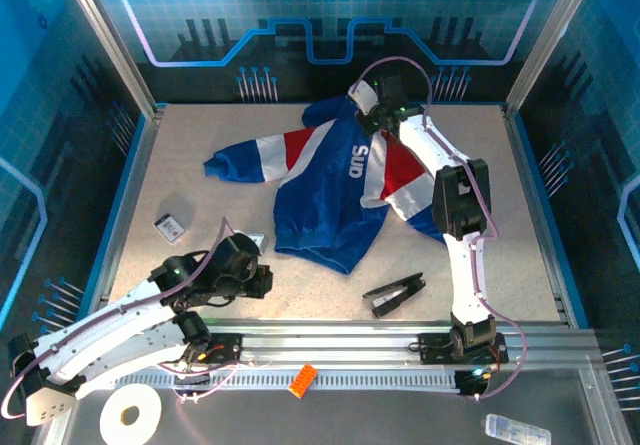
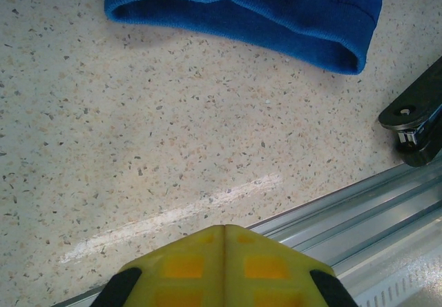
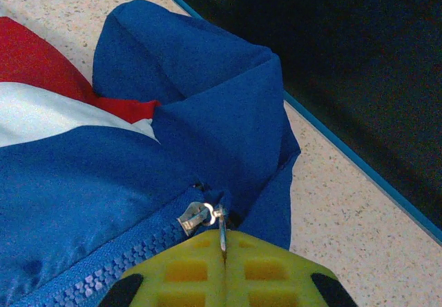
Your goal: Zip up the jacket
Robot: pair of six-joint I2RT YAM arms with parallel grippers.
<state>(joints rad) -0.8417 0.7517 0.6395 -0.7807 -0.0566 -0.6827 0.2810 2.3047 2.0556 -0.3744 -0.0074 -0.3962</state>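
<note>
The royal-blue jacket [image 1: 335, 190] with red and white bands lies spread on the table, hood toward the back. My right gripper [image 1: 378, 115] sits at the collar end. In the right wrist view its yellow fingers [image 3: 276, 269] are shut on the thin metal zipper pull [image 3: 222, 234], which hangs from the silver slider [image 3: 195, 217] at the top of the blue zipper teeth [image 3: 97, 276]. My left gripper [image 1: 262, 283] hovers near the table's front edge, shut with nothing in it, a short way from the jacket's hem [image 2: 290, 38].
A black clip-like tool [image 1: 395, 293] lies front centre, also seen as a black object [image 2: 418, 124] in the left wrist view. A small card [image 1: 170, 227] lies at left. The aluminium rail [image 1: 350, 340] runs along the front edge. Tape roll [image 1: 131, 415] and orange brick [image 1: 302, 379] sit below it.
</note>
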